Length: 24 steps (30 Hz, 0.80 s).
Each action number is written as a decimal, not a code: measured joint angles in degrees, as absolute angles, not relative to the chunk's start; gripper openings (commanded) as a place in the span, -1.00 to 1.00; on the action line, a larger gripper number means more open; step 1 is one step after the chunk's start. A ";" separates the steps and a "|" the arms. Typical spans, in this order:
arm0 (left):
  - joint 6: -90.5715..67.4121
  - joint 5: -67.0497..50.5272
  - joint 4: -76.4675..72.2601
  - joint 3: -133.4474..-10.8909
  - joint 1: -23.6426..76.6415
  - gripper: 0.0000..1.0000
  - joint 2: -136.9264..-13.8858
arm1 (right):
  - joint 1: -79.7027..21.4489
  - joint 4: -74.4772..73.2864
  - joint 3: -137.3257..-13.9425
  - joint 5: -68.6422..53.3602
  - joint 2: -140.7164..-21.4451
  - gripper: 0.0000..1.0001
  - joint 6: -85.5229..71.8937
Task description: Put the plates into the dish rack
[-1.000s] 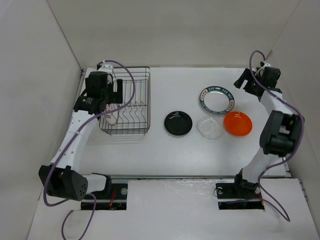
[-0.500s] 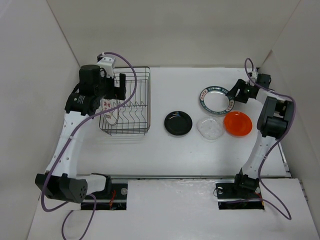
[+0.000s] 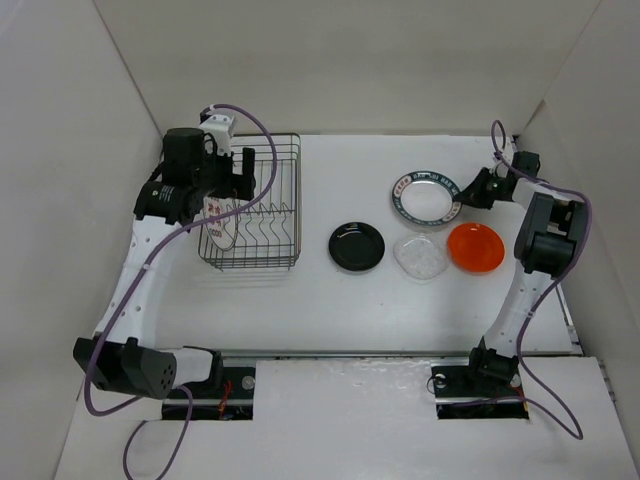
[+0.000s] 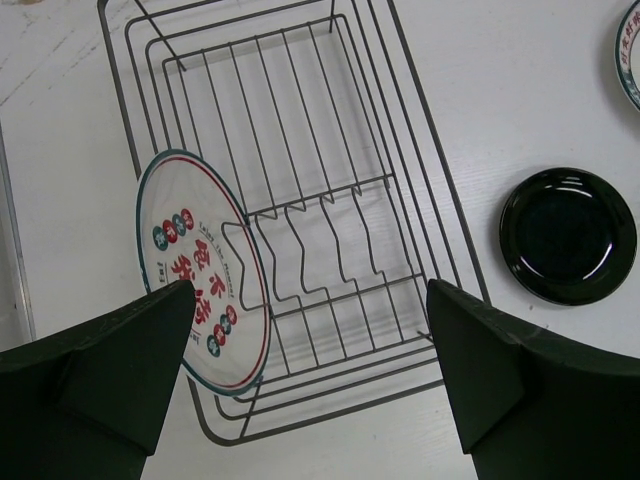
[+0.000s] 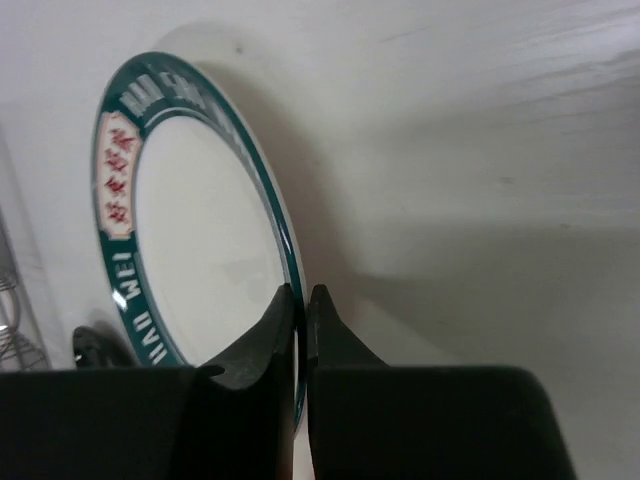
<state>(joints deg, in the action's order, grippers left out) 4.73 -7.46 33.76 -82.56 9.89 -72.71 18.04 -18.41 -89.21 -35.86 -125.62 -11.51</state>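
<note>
Plates lie in a loose group on the right half of the white table: a black plate nearest the middle, a clear plate and an orange plate beside it, and a green-rimmed plate just behind those two. A fifth, the grey-rimmed plate with red and green marks, stands on edge at the left end of the dish rack, leaning against the prongs.

The right arm stretches up from its base to the far right corner, then bends its wrist left and low to the table. The right gripper pinches the right edge of the green-rimmed plate, fingers almost together on the rim.

The left arm rises along the left wall and curls over the rack. The left gripper hangs above the wires, spread wide, holding nothing.
</note>
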 measured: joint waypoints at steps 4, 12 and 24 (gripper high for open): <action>4.71 -7.51 33.78 -82.56 9.89 1.00 -73.71 | 18.04 -18.61 -89.32 -38.92 -125.62 -1.00 -13.39; 4.69 -15.29 34.33 -89.97 9.69 1.00 -80.84 | 18.04 -1.45 -76.73 -42.96 -119.77 -1.00 -26.35; 4.19 -37.74 25.54 -103.28 15.49 1.00 -98.48 | 9.02 47.42 -61.84 -46.48 -98.28 -1.00 -53.71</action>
<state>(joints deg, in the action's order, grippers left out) 4.19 -37.74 25.54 -103.28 15.49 -98.48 9.02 47.42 -61.84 -46.48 -98.28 -53.71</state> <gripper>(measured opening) 0.997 0.048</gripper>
